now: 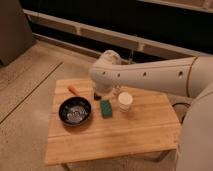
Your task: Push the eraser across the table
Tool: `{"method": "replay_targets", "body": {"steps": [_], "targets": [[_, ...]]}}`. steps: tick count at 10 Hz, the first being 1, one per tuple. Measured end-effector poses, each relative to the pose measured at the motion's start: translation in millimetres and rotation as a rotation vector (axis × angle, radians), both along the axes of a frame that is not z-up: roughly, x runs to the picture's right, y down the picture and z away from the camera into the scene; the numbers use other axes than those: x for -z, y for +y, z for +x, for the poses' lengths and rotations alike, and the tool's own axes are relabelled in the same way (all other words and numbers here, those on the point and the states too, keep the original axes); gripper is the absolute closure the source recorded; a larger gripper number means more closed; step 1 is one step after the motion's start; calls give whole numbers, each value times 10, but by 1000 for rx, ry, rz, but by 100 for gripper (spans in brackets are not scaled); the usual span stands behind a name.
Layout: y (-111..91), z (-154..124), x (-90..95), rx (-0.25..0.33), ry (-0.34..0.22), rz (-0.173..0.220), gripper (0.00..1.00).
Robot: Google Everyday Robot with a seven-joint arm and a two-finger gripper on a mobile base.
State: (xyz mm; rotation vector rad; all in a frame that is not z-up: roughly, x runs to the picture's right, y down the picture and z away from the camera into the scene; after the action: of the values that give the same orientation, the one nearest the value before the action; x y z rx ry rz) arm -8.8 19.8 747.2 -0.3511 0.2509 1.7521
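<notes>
The eraser (105, 108), a small teal-green block, lies flat near the middle of the light wooden table (125, 142). It sits between a black pan and a white cup. My white arm (145, 77) reaches in from the right, and its rounded end hangs over the back of the table just behind the eraser. The gripper sits under that rounded end, mostly hidden by it, and it is shut. It does not touch the eraser.
A black pan (75, 111) with an orange handle (73, 90) stands left of the eraser. A white cup (124, 101) stands right of it. A small dark object (97, 95) shows just below the arm's end. Speckled floor surrounds the table, with a dark wall behind.
</notes>
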Motion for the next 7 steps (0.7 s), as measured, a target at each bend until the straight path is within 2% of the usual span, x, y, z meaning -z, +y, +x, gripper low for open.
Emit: {"method": "replay_targets", "body": {"steps": [5,7], "targets": [[-13,-27,-19,-1,-4,-2,97],[-158,9,-179,-21,6,-5,97]]}}
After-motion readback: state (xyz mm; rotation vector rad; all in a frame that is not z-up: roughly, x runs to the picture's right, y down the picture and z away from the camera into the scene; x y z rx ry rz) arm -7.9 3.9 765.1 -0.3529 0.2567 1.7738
